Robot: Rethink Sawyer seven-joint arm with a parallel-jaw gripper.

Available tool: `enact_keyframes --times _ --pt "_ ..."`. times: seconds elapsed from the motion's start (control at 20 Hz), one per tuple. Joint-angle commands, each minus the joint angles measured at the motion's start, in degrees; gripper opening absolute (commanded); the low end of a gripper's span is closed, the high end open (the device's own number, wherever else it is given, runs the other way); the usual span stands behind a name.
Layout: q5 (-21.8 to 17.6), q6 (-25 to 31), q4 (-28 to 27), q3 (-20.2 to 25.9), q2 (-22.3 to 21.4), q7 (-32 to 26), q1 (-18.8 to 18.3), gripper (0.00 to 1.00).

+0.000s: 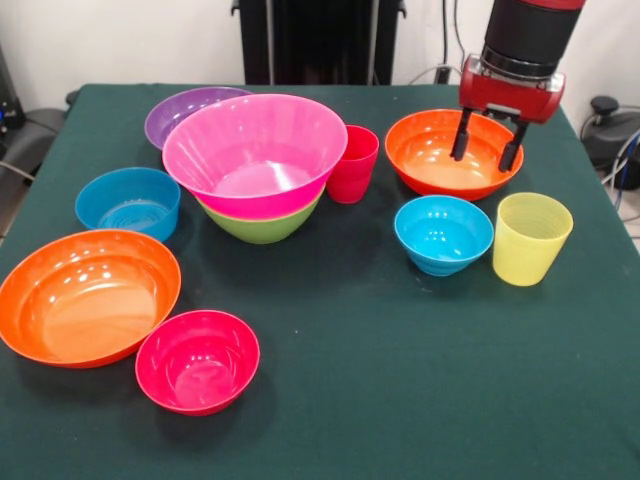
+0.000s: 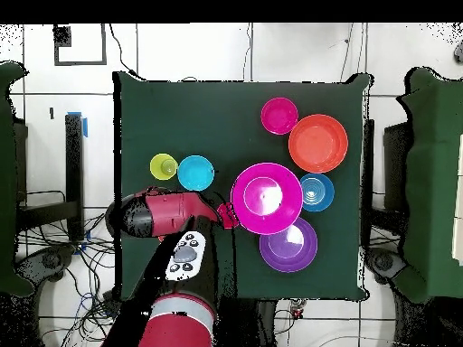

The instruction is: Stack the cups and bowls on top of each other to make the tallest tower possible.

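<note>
Two bowls are nested in the tower (image 1: 258, 165), centre frame; everything else waits loose while the tool (image 1: 486, 146) hangs open over the upper-right orange bowl (image 1: 430, 150).

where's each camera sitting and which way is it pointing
Front view: across the table from the robot, looking at it; the arm drops in at top right, the open tool over an orange bowl.
Overhead view: above the table, looking straight down; the red arm enters from the bottom.
Both show the pink bowl and yellow cup.
</note>
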Motion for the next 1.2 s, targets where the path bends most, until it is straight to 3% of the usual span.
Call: enact_keyframes --times 0.05,0.35,0.85,1.2 --pt "2.23 -2.27 -4.18 4.97 3.19 7.40 0.73 1.00" --pt "2.03 -1.34 -4.73 4.85 3.05 6.50 0.37 1.00" --pt "-5.35 -3.64 -12.21 5.12 5.25 -2.64 -1.65 1.00" --pt "-6.31 -1.14 -15.23 4.08 7.57 -1.73 -1.56 1.00"
